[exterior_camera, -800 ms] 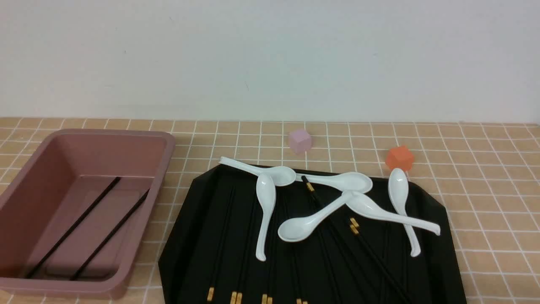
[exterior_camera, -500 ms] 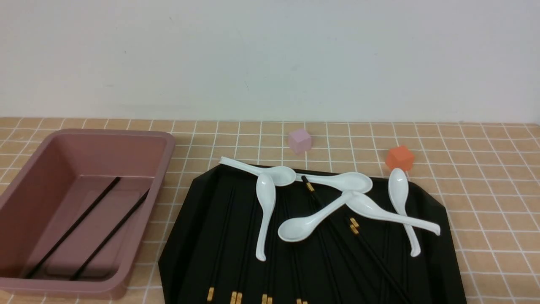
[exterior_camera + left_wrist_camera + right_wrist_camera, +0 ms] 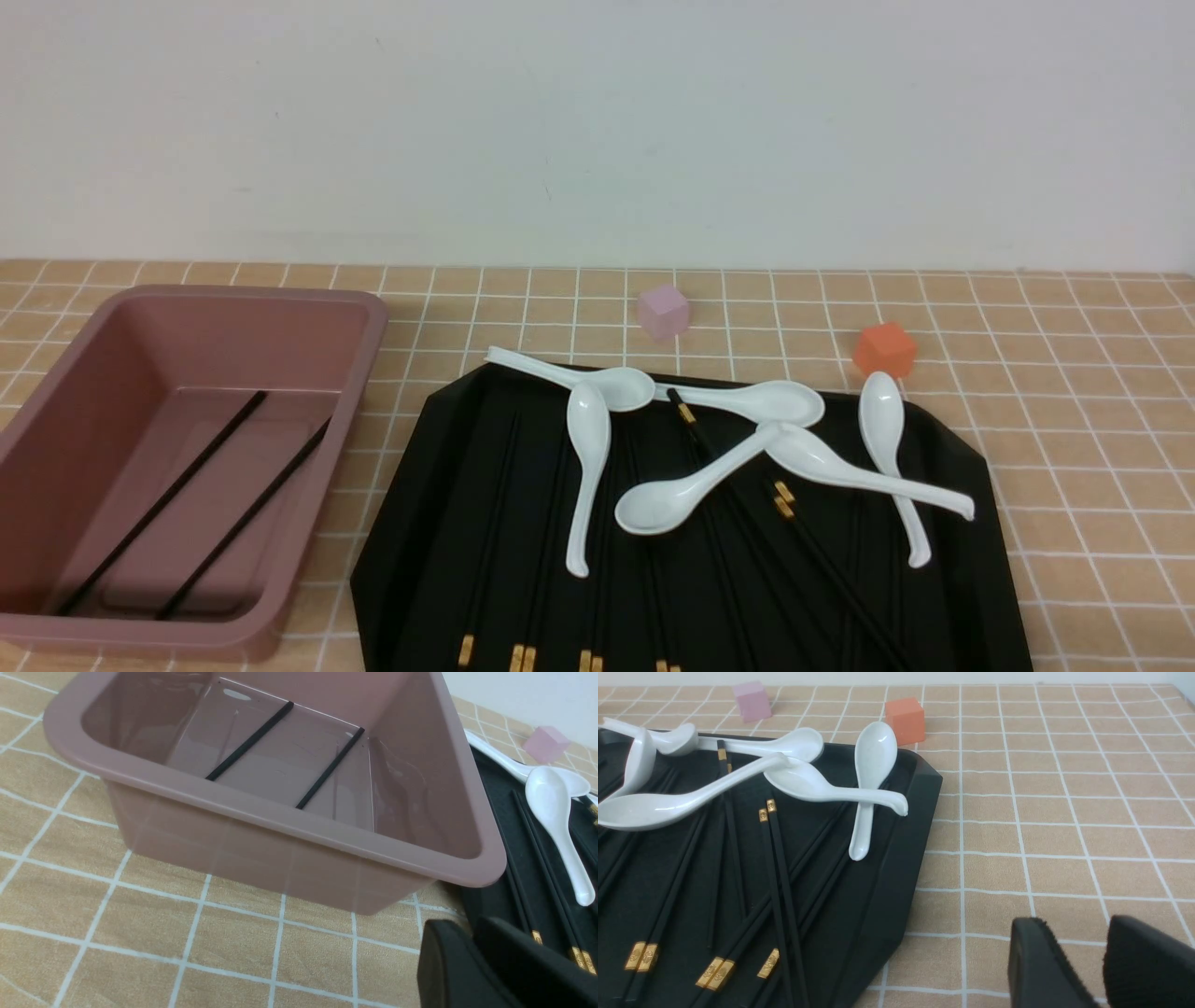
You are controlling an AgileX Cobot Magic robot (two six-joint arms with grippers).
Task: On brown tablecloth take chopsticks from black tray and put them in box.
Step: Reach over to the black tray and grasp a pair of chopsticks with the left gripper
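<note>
The pink box [image 3: 372,322] stands at the left of the brown tablecloth [image 3: 1074,448], and two black chopsticks [image 3: 168,496] lie slanted on its floor. Several more chopsticks [image 3: 777,882] with gold bands lie on the black tray [image 3: 420,523] in the middle. Neither gripper shows in the front view. In the left wrist view my left gripper [image 3: 467,926] hovers over the cloth by the box's [image 3: 289,819] near corner, at the tray's edge, its fingers a narrow slit apart and empty. My right gripper [image 3: 1083,926] hangs open and empty over the cloth, to the right of the tray [image 3: 896,877].
Several white soup spoons [image 3: 588,467] lie crossed over the chopsticks on the tray's far half. A pale pink cube [image 3: 664,311] and an orange cube [image 3: 883,349] sit on the cloth just behind the tray. A white wall closes off the back.
</note>
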